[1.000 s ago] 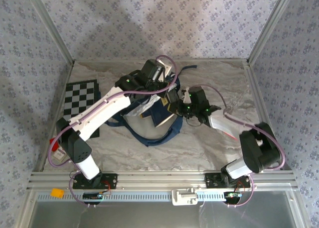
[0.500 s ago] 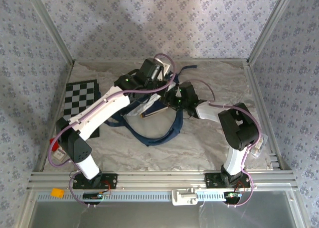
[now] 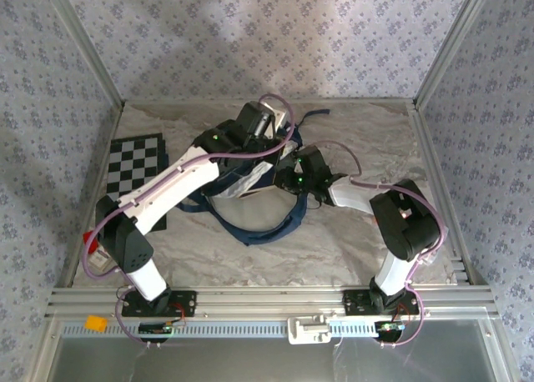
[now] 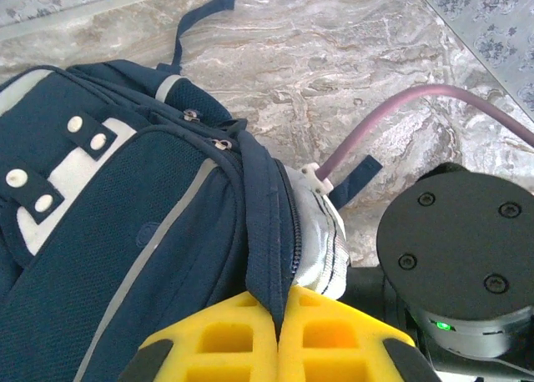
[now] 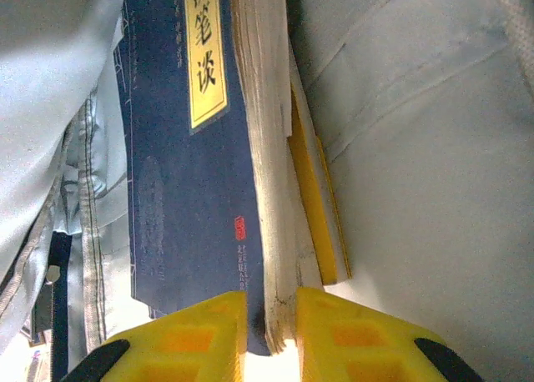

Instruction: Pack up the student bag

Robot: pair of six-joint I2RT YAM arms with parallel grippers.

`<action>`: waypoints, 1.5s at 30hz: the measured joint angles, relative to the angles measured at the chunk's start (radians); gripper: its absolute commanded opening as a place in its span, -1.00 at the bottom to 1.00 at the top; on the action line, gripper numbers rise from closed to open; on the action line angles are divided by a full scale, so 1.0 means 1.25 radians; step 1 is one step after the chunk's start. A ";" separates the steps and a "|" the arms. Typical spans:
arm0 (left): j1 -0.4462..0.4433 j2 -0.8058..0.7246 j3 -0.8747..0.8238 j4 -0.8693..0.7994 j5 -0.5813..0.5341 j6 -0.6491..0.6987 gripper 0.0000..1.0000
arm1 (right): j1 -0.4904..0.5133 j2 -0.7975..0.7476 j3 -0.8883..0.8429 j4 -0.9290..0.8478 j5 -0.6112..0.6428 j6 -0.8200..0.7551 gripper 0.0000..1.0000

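Risk: dark blue paperback book (image 5: pixel 192 190) snags on pale lining (image 5: pixel 417 148), or navy white-striped fabric student bag (image 4: pixel 125 257), lying mid marbled counter (image 3: pixel 334 248), slips from left jaws pinched on its zip edge. Right jaws narrow, astride book's corner; grip unclear. Versus a second ago: right arm swung in, book deeper.

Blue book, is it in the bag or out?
In. The right wrist view shows the blue book within the student bag, pale lining either side, beside a yellow book.
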 measured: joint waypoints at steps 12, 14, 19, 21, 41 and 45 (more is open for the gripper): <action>0.000 -0.016 -0.151 0.074 0.081 -0.102 -0.60 | -0.038 -0.403 -0.054 -0.417 0.167 -0.087 -0.10; -0.001 -0.019 -0.200 0.102 0.107 -0.142 -0.38 | -0.053 -0.453 -0.054 -0.490 0.191 -0.099 -0.06; 0.002 -0.067 -0.320 0.126 0.126 -0.220 0.06 | -0.056 -0.497 -0.045 -0.618 0.195 -0.140 0.00; 0.011 -0.122 -0.377 0.128 0.120 -0.245 0.14 | -0.050 -0.496 -0.038 -0.643 0.182 -0.150 -0.01; 0.514 -0.249 -0.648 0.148 0.121 -0.380 0.04 | 0.205 -0.339 0.003 -0.568 0.118 -0.063 -0.01; 0.546 -0.175 -0.646 0.197 0.135 -0.385 -0.01 | 0.226 -0.311 0.016 -0.561 0.118 -0.058 -0.01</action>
